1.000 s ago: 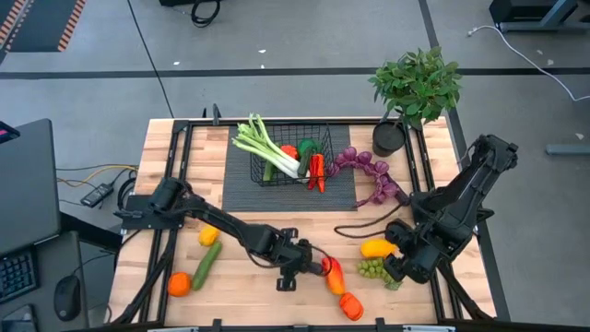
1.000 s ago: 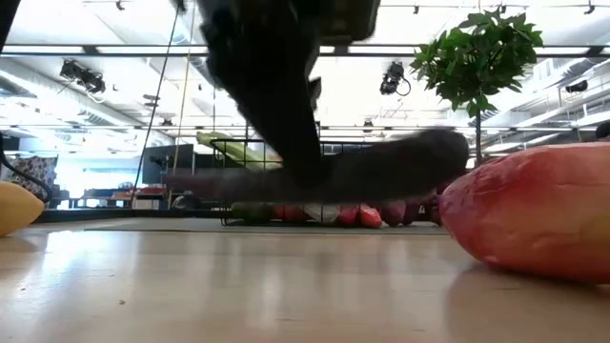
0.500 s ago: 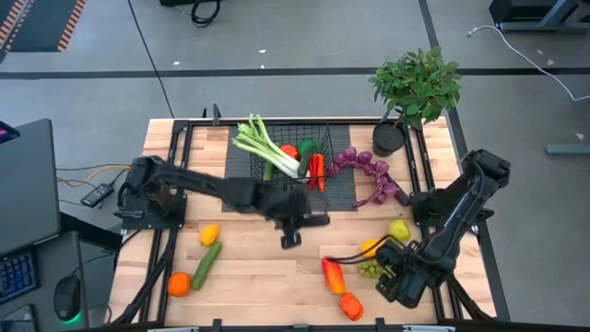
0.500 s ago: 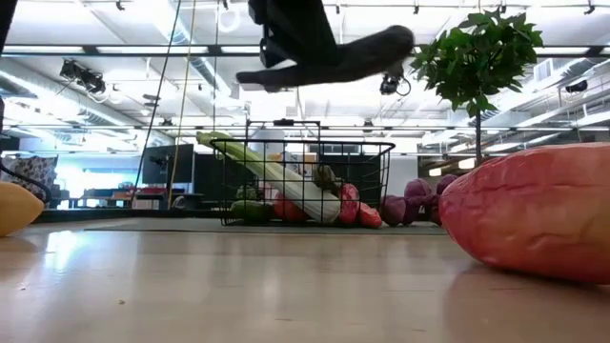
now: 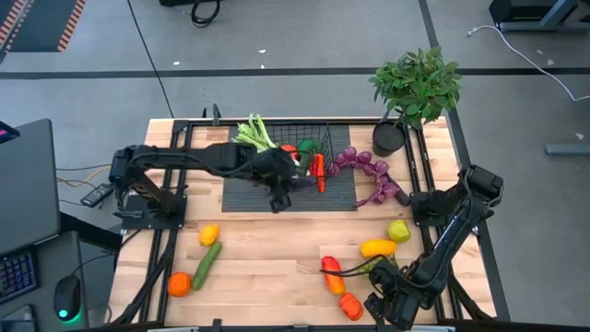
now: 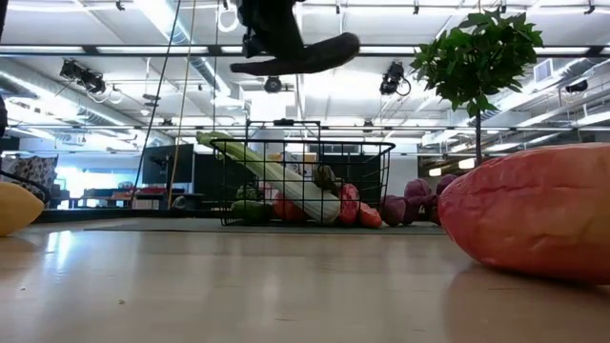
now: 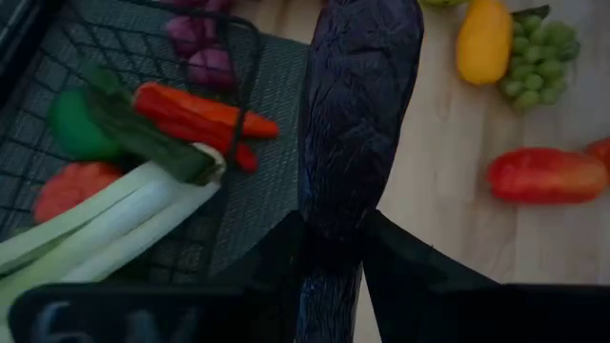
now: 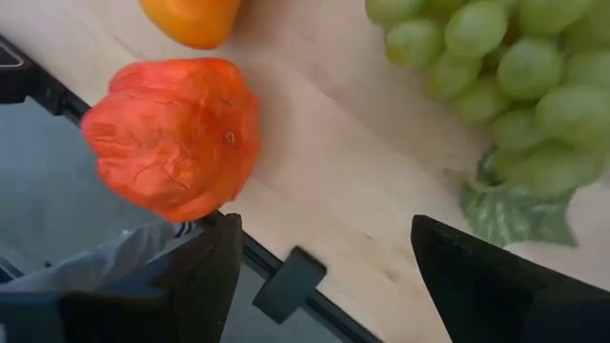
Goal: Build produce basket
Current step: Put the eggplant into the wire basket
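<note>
The black wire basket [image 5: 304,138] stands on a dark mat at the table's far middle and holds a leek [image 5: 258,136], a red and a green pepper and a carrot. My left gripper [image 5: 277,187] hovers over the basket's near side, shut on a dark purple eggplant [image 6: 300,54]. My right gripper [image 5: 382,302] is open, low at the table's near right edge, beside an orange-red pepper [image 8: 176,133] and green grapes [image 8: 496,76]. A red pepper [image 5: 332,275], a yellow pepper [image 5: 378,247] and a lime [image 5: 398,231] lie on the wood nearby. My left gripper pinches the eggplant between its two fingers [image 7: 405,272], on the narrower part toward one end [image 7: 329,243]. It comes from above. The eggplant is lifted clear and lies about level, its thick end [image 6: 343,45] sticking out beyond the fingers, high above the basket.
Purple onions [image 5: 369,173] lie right of the basket, and a potted plant [image 5: 415,83] stands at the far right corner. A yellow fruit [image 5: 209,235], a cucumber [image 5: 205,263] and an orange [image 5: 179,284] lie near left. Bare wood shows in the near middle.
My left gripper has risen from the table's near middle with the eggplant and travelled toward the far edge, now over the basket's near side; the eggplant is lifted clear and high. My right gripper has drawn back from the green grapes toward the near edge.
</note>
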`<state>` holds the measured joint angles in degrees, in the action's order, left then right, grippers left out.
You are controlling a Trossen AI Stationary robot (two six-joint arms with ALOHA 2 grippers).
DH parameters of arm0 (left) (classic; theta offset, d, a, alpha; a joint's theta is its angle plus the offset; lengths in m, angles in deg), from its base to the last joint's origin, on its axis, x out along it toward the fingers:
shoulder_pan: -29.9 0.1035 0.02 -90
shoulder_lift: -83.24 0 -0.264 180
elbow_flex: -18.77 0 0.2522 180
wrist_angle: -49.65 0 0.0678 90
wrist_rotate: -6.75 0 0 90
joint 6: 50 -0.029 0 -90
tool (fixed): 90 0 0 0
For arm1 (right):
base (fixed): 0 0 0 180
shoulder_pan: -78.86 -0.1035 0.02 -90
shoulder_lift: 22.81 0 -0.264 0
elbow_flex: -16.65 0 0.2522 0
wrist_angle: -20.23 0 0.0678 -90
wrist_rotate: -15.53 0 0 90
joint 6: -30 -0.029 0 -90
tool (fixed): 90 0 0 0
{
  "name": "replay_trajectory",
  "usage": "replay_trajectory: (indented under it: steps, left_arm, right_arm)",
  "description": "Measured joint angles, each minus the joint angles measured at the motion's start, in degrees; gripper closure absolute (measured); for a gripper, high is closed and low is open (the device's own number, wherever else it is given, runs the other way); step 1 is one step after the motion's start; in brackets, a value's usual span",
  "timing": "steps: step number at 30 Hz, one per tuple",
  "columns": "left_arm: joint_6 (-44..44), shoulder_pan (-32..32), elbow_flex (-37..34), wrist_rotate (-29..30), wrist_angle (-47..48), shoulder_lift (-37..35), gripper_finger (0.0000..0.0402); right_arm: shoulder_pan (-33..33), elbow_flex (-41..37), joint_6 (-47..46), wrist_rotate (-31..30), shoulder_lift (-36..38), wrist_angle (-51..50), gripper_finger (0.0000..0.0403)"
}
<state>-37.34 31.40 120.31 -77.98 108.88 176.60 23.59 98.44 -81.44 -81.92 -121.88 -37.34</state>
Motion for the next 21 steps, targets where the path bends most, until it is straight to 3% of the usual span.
replay_trajectory:
  steps: [8, 14, 21]
  left_arm:
    - [-7.1, 7.0, -0.1, 0.1, 9.2, -0.4, 0.0297]
    - [-11.2, 12.4, -0.1, 0.1, 8.7, -0.4, 0.0298]
    - [-18.1, 16.4, -0.1, 0.1, 6.4, -0.4, 0.0294]
  right_arm:
    - [-0.1, 0.0, -1.6, 4.9, -0.2, 2.1, 0.0096]
    - [-0.2, 0.0, -3.1, 11.8, -0.2, 3.1, 0.0096]
    - [-0.2, 0.0, -8.6, 12.7, -0.2, 5.2, 0.0096]
